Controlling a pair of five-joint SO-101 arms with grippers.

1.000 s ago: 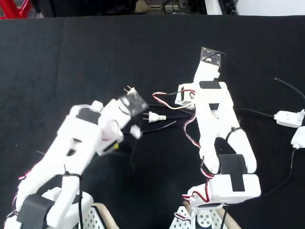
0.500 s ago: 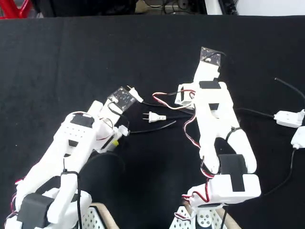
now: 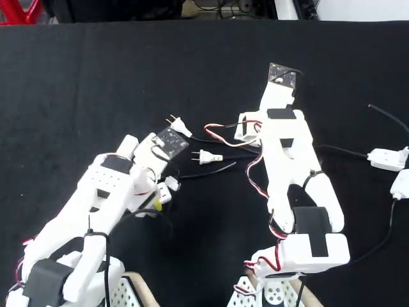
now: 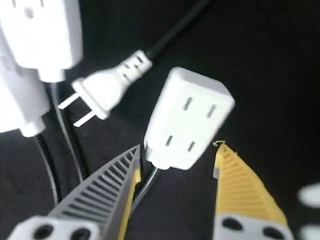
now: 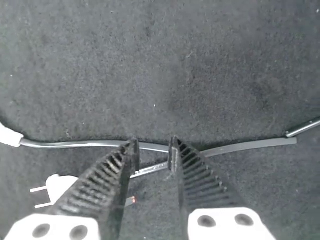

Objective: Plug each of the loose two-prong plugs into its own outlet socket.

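The left gripper (image 4: 177,150) has its grey and yellow fingers released and spread partway. They straddle the cord end of a white plastic block outlet socket (image 4: 192,117), though contact is hard to judge. A white two-prong plug (image 4: 100,92) lies just beside that socket. The right gripper (image 5: 152,145) has its fingers narrowly parted and empty above a thin grey cord (image 5: 75,144). The black cloth table (image 3: 96,70) stretches wide from 9 to 12 o'clock. Another white outlet block (image 3: 386,158) lies at its 3 o'clock edge.

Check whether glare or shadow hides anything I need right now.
High view: even light, white plug clear, black cords merge with the cloth. Left wrist view: outlet socket bright, slots readable. Right wrist view: cable catches a sheen, no hard shadow.
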